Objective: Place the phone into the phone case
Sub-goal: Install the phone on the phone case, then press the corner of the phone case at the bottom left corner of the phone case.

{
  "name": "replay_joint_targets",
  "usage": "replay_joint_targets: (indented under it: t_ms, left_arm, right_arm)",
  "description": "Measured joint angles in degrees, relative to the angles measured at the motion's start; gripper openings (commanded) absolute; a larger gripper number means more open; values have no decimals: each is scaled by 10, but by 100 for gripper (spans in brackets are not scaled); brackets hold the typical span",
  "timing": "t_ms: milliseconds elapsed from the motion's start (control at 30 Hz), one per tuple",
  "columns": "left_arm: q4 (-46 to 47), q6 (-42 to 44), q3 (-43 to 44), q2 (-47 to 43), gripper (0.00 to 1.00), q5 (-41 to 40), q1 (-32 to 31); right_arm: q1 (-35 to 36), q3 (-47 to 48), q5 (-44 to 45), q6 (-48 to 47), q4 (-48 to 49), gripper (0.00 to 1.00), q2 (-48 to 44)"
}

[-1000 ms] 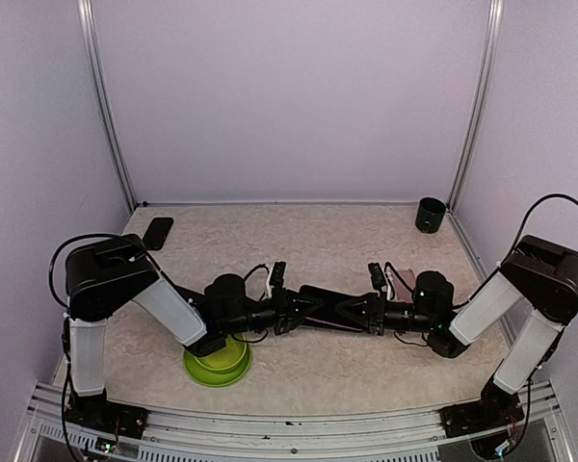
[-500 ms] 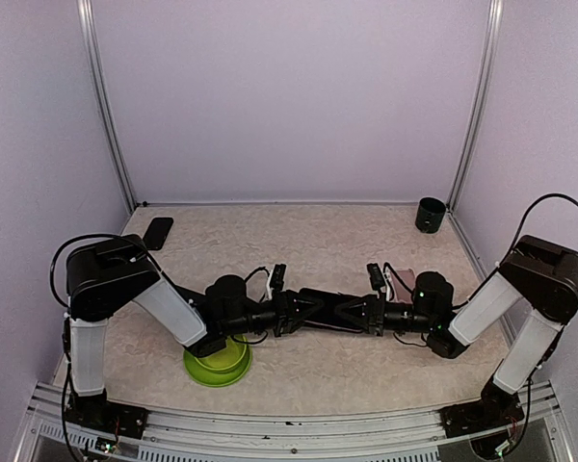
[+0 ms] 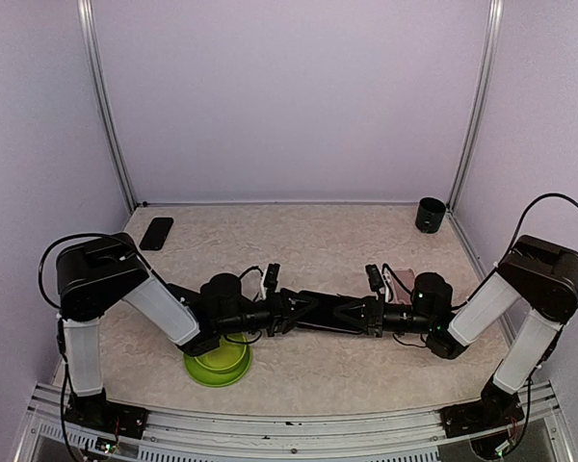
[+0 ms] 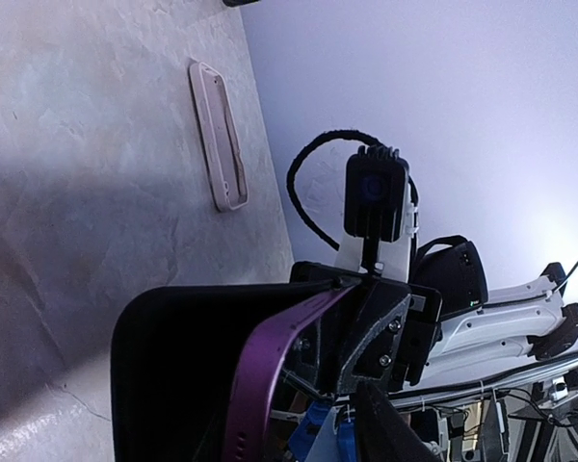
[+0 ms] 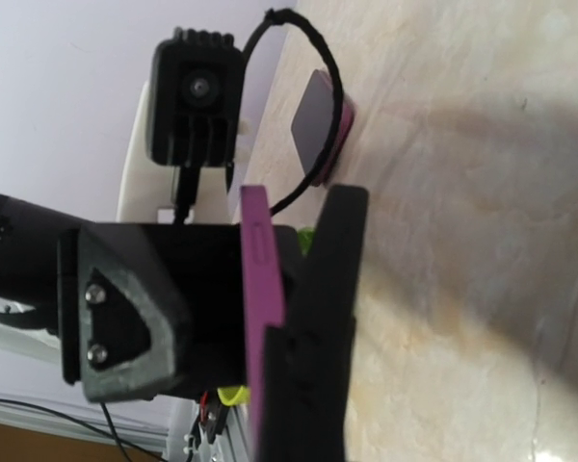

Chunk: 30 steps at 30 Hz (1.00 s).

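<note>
Left tool (image 3: 303, 310) lets go while right tool (image 3: 345, 313) clamps purple-edged phone (image 4: 188, 366), held above counter (image 3: 318, 241). Pale case (image 4: 217, 135) lies near right tool. Risk: phone twists loose and it drops.

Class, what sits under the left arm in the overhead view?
A green bowl; the left arm covers its far rim and part of its inside, so contents cannot be judged.
</note>
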Motion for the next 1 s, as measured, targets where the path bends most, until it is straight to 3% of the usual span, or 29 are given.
replay_joint_targets:
  t_ms: [567,1000]
  left_arm:
    - [-70,42,-29,-58,43,-19,27]
    - [-103,95,-37,-114,43,-31,39]
  right_arm:
    - [0,0,-9,-19,-11,11,-2]
    - [0,2,-16,-117,-149,10,-93]
